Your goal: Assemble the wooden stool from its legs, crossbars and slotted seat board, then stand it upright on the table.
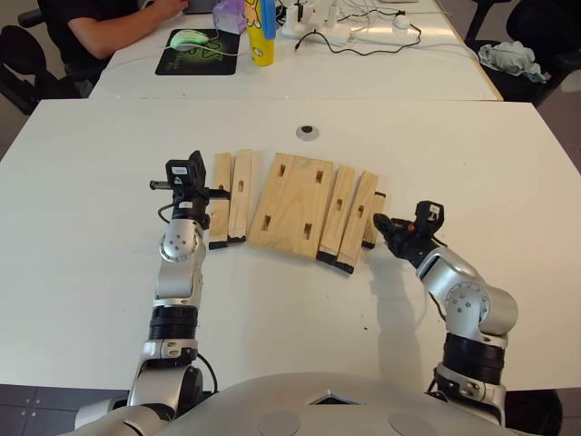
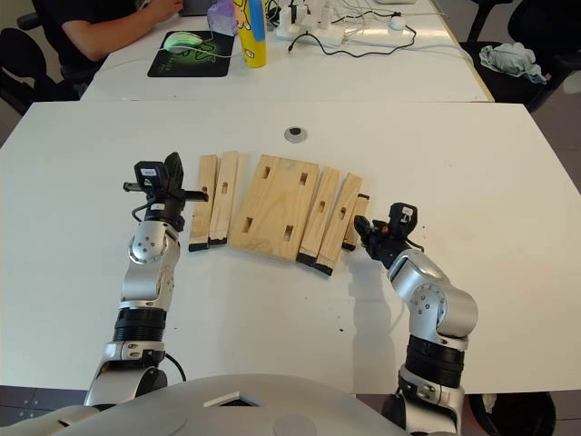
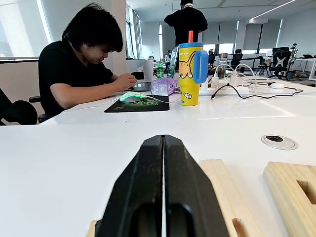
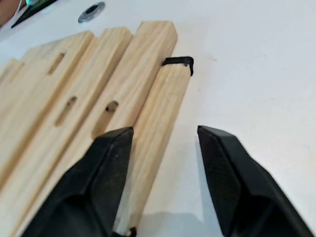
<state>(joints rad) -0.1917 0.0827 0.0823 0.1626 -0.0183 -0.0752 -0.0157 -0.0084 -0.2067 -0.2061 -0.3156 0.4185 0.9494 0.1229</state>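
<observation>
Crossbar (image 4: 168,94): rightmost piece on counter (image 1: 472,154), long axis pointing away from right hand (image 4: 165,138).
Right hand: open, nearer arm, jaws flanking crossbar's near end.
Left hand (image 3: 163,143): closed, empty, beside leftmost legs (image 1: 231,195).

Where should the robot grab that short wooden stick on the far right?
Probably its near end, pinched across the narrow width. The short stick lies flat, with bare table on its outer side but a longer leg tight against the other, so the open right hand should come from the robot's side, low.
</observation>
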